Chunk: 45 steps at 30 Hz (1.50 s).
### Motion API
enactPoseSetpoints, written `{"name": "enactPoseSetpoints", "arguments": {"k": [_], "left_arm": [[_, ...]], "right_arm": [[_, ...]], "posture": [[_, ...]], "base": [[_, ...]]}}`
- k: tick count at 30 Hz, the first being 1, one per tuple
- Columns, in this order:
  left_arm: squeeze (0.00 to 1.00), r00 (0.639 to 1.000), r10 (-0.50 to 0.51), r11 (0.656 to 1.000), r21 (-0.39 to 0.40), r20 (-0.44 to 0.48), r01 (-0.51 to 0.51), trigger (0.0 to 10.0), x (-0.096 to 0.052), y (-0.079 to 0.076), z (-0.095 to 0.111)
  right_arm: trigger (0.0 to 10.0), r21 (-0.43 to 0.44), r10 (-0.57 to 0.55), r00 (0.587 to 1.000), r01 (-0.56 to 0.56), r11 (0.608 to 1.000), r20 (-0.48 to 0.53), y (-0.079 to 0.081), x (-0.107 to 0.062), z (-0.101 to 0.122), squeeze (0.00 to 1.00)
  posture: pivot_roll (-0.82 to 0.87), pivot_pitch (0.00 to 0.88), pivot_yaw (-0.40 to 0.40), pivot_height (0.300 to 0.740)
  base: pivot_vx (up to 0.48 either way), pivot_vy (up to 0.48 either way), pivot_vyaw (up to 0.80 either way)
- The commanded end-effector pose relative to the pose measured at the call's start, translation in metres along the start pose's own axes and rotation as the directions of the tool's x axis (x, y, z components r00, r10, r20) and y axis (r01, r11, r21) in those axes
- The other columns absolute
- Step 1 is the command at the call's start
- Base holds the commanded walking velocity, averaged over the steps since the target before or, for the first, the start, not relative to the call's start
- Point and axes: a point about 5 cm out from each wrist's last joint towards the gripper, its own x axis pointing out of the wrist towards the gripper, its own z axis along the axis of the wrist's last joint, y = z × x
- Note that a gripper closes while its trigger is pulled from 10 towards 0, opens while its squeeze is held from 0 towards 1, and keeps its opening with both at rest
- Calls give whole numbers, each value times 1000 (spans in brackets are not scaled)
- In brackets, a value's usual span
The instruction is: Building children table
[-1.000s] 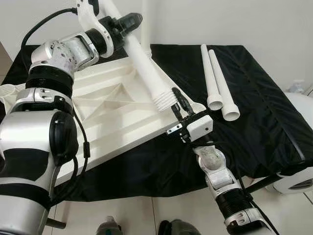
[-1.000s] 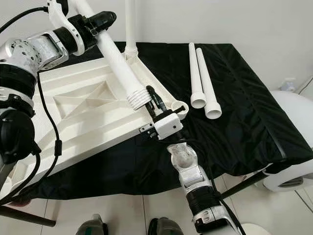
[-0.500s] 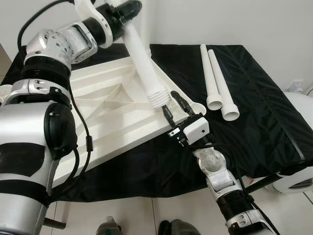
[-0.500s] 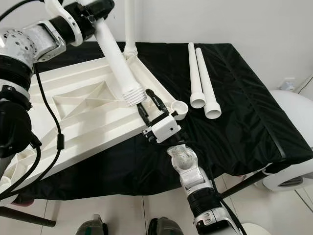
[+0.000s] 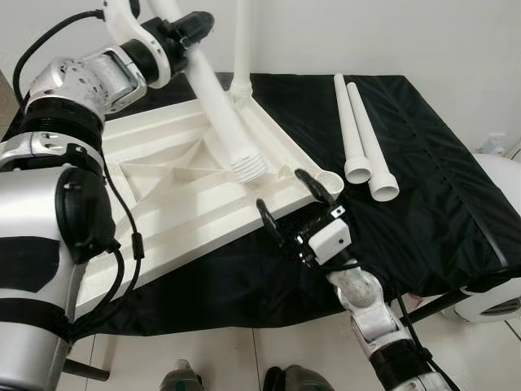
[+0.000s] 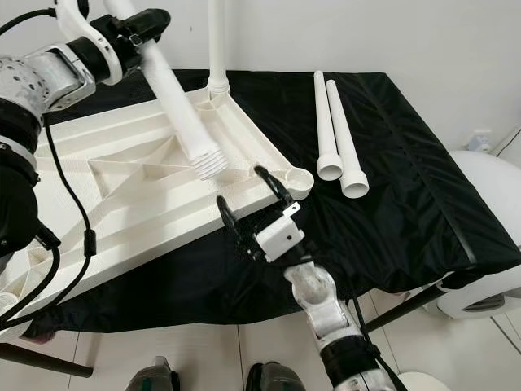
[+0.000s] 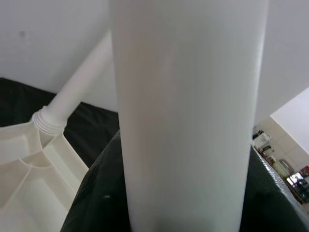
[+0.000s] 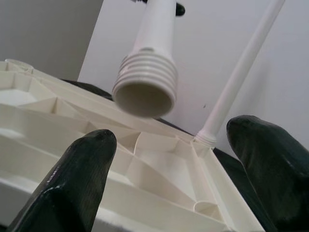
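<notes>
Compared with a second ago, we see the right claw (image 5: 297, 204) drawn back off the tabletop's (image 5: 171, 204) corner, its fingers now spread wide and grasping nothing. A black cloth (image 5: 431, 187) covers the bench; white wall stands behind, pale tile floor (image 5: 236, 358) below. Beyond the right claw, the left claw (image 5: 183, 32) stays clenched on a white leg (image 5: 224, 122), its threaded end hanging just above the upturned tabletop. Two spare legs (image 5: 358, 134) lie farther right on the cloth.
</notes>
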Motion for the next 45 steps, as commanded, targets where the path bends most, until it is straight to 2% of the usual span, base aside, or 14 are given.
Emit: {"name": "enactPoseSetpoints", "arguments": {"k": [1, 6, 8, 9, 10, 11, 13, 15, 18, 25, 29, 31, 35, 45], "left_arm": [[0, 980, -195, 981, 19, 25, 195, 10000, -2, -11, 7], [0, 984, -171, 984, 57, 46, 168, 10000, -4, -8, 11], [0, 982, -184, 974, 140, 50, 176, 10000, -2, -12, 13], [0, 979, -201, 962, 196, 43, 189, 10000, 0, -17, 11], [0, 979, -201, 962, 196, 43, 189, 10000, 0, -17, 11], [0, 976, -217, 950, 237, 32, 203, 10000, 2, -20, 9], [0, 976, -217, 950, 237, 32, 203, 10000, 2, -20, 9], [0, 970, -242, 926, 298, 0, 231, 10000, 6, -27, -2], [0, 963, -266, 902, 344, -35, 261, 10000, 6, -34, -13], [0, 945, -318, 868, 375, -80, 324, 10000, 4, -46, -24], [0, 920, -368, 829, 400, -135, 391, 10000, 3, -65, -40], [0, 912, -384, 822, 395, -146, 410, 10000, 3, -71, -44], [0, 878, -437, 783, 397, -196, 478, 10000, 3, -91, -63], [0, 858, -464, 768, 382, -221, 514, 10000, 5, -102, -75]], "right_arm": [[10000, 13, 18, 1000, -17, 1000, -11, 1, -4, -1, 1000], [10000, 77, 1, 999, 3, 997, -43, -3, -3, -4, 1000], [10000, 204, -39, 996, 55, 977, -81, -12, 6, -5, 1000], [10000, 326, -44, 993, 77, 942, -107, -19, 16, -5, 102], [10000, 326, -44, 993, 77, 942, -107, -19, 16, -5, 102], [10000, 432, -33, 992, 82, 898, -119, -24, 24, -5, 0], [10000, 432, -33, 992, 82, 898, -119, -24, 24, -5, 0], [10000, 545, 10, 995, 48, 837, -103, -41, 42, 1, 0], [10000, 533, 35, 992, 33, 846, -119, -60, 54, 2, 0], [10000, 509, 63, 989, 15, 860, -136, -80, 61, 4, 0], [10000, 465, 144, 977, -55, 883, -158, -100, 67, 6, 0], [10000, 478, 188, 971, -96, 873, -147, -102, 67, 7, 0], [10000, 576, 345, 933, -230, 785, -98, -102, 68, 9, 0], [10000, 585, 471, 880, -348, 732, -66, -96, 73, 12, 0]], "posture": [[-1, 0, -26, 740], [4, 0, -36, 740], [7, 0, -41, 740], [8, 0, -45, 740], [8, 0, -45, 740], [8, 0, -47, 740], [8, 0, -47, 740], [15, 0, -51, 740], [20, 0, -57, 740], [26, 0, -65, 740], [33, 0, -71, 740], [34, 0, -69, 740], [29, 0, -61, 740], [32, 0, -69, 740]], "base": [[0, 0, 0], [0, 0, 0], [0, 0, 0], [0, 0, 0], [0, 0, 0], [0, 0, 0], [0, 0, 0], [0, 0, 0], [0, 0, 0], [0, 0, 0], [0, 0, 0], [0, 0, 0], [0, 0, 0], [0, 0, 0]]}}
